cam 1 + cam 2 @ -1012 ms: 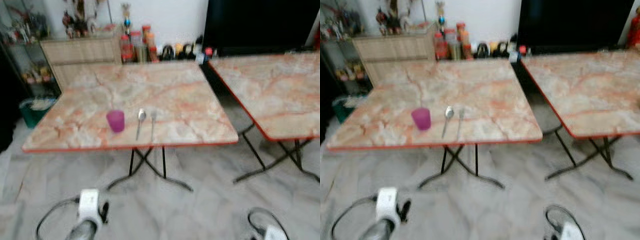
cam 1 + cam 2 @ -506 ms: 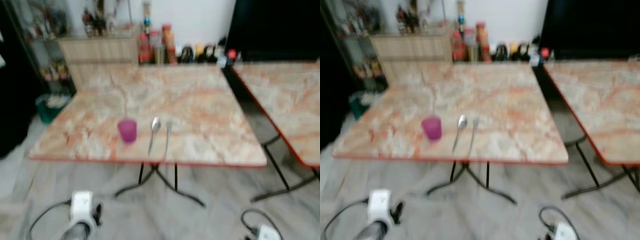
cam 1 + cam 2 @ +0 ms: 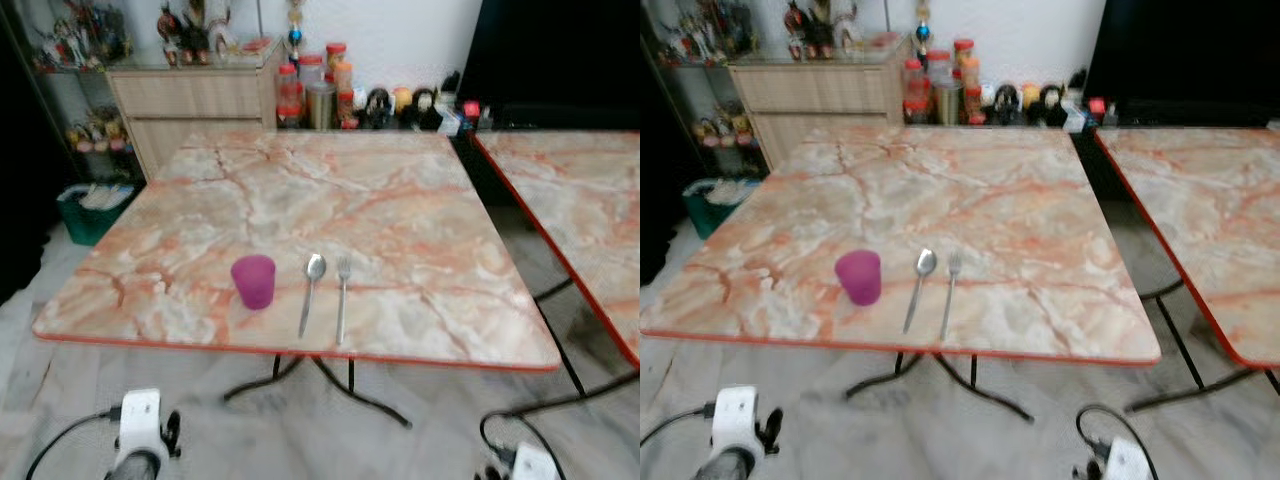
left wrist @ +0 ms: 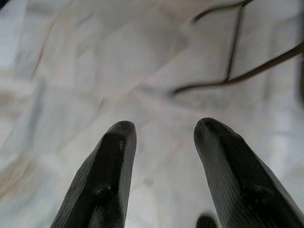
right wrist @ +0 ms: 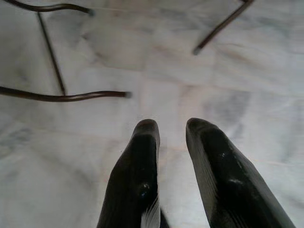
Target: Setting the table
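A marble-patterned folding table [image 3: 400, 200] with a red rim stands in front of me. Near its front edge a purple cup [image 3: 253, 281] stands upright. To the cup's right lie a spoon [image 3: 312, 290] and a fork [image 3: 342, 300], side by side, handles toward me. Both arms hang low below the table's edge: the left wrist [image 3: 140, 430] and the right wrist [image 3: 520, 465]. My left gripper [image 4: 161, 128] is open over the pale floor, holding nothing. My right gripper [image 5: 172, 126] is open by a narrower gap, also holding nothing.
A second marble table [image 3: 590, 200] stands close on the right, with a narrow gap between the two. Behind are a wooden cabinet [image 3: 190, 100], jars and bottles [image 3: 320, 90], a green basket [image 3: 95, 210] and a black screen [image 3: 560, 50]. Thin metal legs [image 3: 320, 375] cross under the table.
The camera has swung and come closer, so the table sits nearer and more central, and the blur is gone. The cup, spoon and fork have not moved on the table.
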Controlling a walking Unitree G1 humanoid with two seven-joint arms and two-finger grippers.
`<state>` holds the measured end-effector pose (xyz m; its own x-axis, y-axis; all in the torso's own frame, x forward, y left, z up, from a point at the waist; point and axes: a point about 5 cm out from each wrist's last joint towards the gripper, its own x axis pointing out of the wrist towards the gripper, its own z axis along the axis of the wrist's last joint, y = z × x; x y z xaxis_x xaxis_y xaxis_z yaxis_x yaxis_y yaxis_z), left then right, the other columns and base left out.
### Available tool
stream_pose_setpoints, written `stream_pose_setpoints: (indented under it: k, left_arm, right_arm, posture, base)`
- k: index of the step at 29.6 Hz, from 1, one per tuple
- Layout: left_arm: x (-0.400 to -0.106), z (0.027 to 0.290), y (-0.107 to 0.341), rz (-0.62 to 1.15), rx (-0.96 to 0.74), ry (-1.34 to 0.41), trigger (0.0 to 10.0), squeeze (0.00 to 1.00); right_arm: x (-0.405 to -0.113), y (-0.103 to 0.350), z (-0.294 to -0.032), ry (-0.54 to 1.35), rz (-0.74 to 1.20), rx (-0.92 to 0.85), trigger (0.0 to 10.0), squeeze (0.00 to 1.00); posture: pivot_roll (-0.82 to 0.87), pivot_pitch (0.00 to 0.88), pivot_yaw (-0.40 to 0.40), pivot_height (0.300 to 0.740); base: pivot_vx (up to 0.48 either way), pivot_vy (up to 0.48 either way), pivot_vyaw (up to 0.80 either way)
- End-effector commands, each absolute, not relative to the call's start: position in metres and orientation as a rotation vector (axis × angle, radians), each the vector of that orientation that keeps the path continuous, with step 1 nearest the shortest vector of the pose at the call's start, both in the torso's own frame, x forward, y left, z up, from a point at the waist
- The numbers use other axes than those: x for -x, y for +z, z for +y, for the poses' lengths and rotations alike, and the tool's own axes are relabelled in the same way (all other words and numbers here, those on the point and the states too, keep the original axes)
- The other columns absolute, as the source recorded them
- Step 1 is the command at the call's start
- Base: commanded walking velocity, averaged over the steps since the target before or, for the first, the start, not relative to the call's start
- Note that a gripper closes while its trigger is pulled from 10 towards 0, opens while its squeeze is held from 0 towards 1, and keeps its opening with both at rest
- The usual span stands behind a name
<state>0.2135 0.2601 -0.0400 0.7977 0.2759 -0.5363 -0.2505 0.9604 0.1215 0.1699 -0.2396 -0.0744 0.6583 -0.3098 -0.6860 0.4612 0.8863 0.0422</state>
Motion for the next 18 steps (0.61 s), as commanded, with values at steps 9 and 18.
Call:
stream_pose_setpoints:
  k: [9,18]
  left_arm:
    - [-0.208,0.335,0.002,0.397,-0.187,0.776,10.0,0.0]
    - [-0.244,0.362,0.078,0.056,-0.407,0.938,10.0,0.0]
  right_arm:
    - [-0.17,-0.075,-0.238,-0.44,0.751,-0.222,10.0,0.0]
    - [-0.173,-0.074,-0.239,-0.437,0.747,-0.219,10.0,0.0]
  posture:
    - [0.07,0.0,-0.033,0.74]
    - [0.07,0.0,-0.035,0.74]
  base:
    - [0.0,0.0,0.0]
    - [0.0,0.0,0.0]
